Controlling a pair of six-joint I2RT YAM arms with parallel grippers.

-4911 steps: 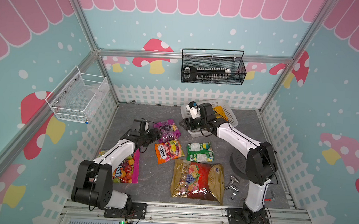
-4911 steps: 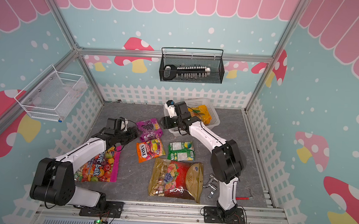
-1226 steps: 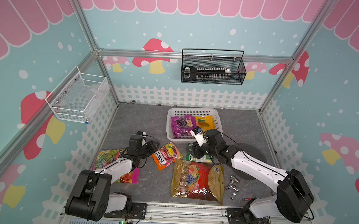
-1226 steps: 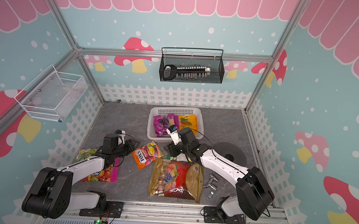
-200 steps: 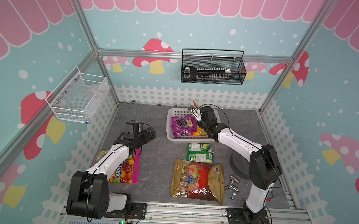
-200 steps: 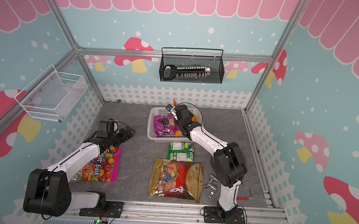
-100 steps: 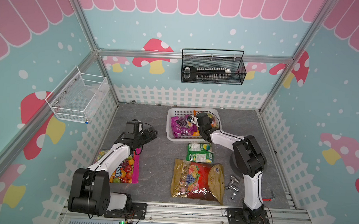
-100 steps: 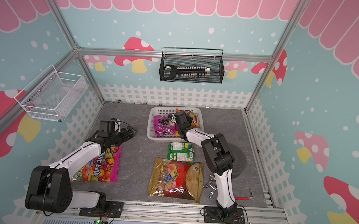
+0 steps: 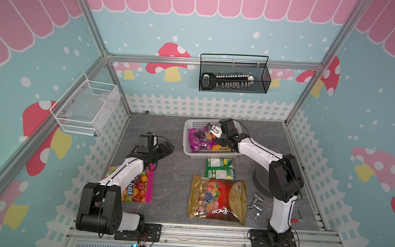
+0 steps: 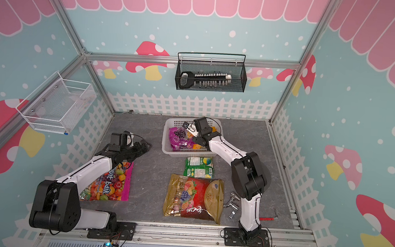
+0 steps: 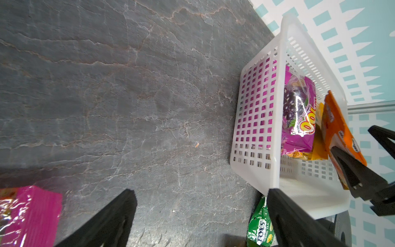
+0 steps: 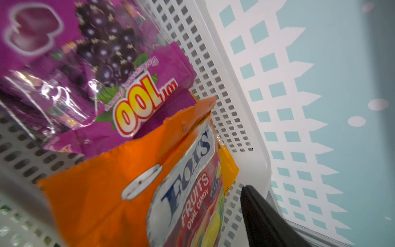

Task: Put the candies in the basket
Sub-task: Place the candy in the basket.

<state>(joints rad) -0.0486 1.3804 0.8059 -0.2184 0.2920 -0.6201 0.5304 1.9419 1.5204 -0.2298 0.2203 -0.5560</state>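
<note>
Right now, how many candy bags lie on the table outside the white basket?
3. The green bag lies just in front of the basket, the red-gold fruit bag in front of that, the multicoloured pink-edged bag partly under the left arm. None seems hidden.

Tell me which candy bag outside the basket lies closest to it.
The green bag, right beside the basket at its near wall. The red-gold bag lies beyond it, and the pink-edged bag is off under the left arm.

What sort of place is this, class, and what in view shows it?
Probably a staged robot test booth, dressed like a toy sweet shop: a left arm and right arm mounted on a metal rail, mushroom-painted walls with a picket fence, a green candy bag near a white basket.
</note>
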